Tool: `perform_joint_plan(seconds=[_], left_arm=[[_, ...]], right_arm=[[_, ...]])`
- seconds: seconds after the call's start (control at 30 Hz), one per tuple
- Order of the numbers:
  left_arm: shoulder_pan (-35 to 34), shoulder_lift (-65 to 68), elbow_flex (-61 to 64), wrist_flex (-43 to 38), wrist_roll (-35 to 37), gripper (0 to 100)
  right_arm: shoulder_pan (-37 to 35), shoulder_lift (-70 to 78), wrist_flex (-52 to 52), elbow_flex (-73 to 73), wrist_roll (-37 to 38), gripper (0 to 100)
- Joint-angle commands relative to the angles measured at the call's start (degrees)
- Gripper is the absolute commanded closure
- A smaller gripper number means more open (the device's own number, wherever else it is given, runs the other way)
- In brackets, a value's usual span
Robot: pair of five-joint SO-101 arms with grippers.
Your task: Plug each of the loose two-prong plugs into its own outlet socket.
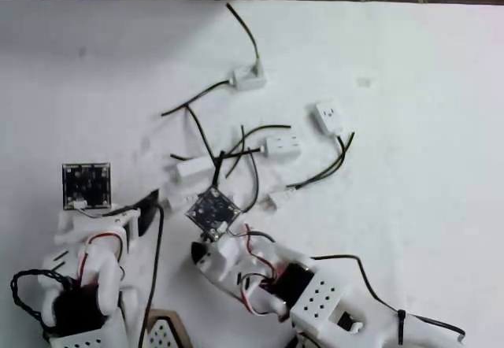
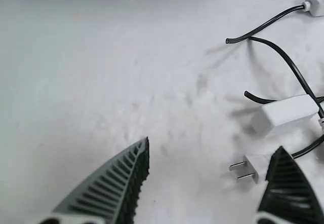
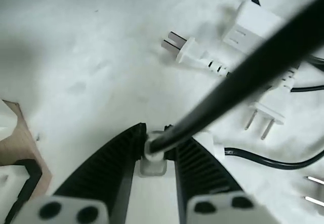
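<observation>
Left gripper spread wide and empty, white two-prong plug flat on white table just beside one finger, prongs aimed into the gap, right gripper clamped on small white block ending a black cable

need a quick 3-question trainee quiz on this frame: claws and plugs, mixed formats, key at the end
1. True or false: the left claw is shut on a cord.
2. What is the right claw holding? A) a white connector on a black cord; B) a wooden block; C) nothing.
3. Fill in: the plug beside the left claw's finger lies on the table with its two prongs ____ (bare / inserted).
Key: 1 false, it is open and empty. 2 A. 3 bare.
</observation>
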Motion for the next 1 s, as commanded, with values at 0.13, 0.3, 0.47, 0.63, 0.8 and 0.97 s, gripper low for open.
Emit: perform_joint_plan(seconds=[0.13, 0.3, 0.47, 0.63, 0.8, 0.97], left_arm=[[-0.5, 0.1, 0.1, -1.4, 0.7, 64], [-0.5, 0.1, 0.1, -1.4, 0.7, 64], [-0.5, 0.1, 0.1, -1.4, 0.7, 64], [-0.5, 0.1, 0.1, -1.1, 0.8, 64], [-0.5, 0.1, 0.1, -1.1, 0.8, 64], [-0.5, 0.1, 0.4, -1.1, 0.8, 64]], right_arm=[[-0.8, -1.0, -0.9, 0.0, -0.7, 98.1], [-2.9, -1.0, -0.7, 0.9, -2.6, 98.1], [-2.9, -1.0, -0.8, 1.2, -2.5, 98.2], [-2.7, -1.0, -0.9, 1.3, -0.7, 98.2], [-1.0, -1.0, -1.9, 1.1, 0.7, 98.2], [-0.4, -1.0, -3.5, 1.2, 0.7, 98.2]])
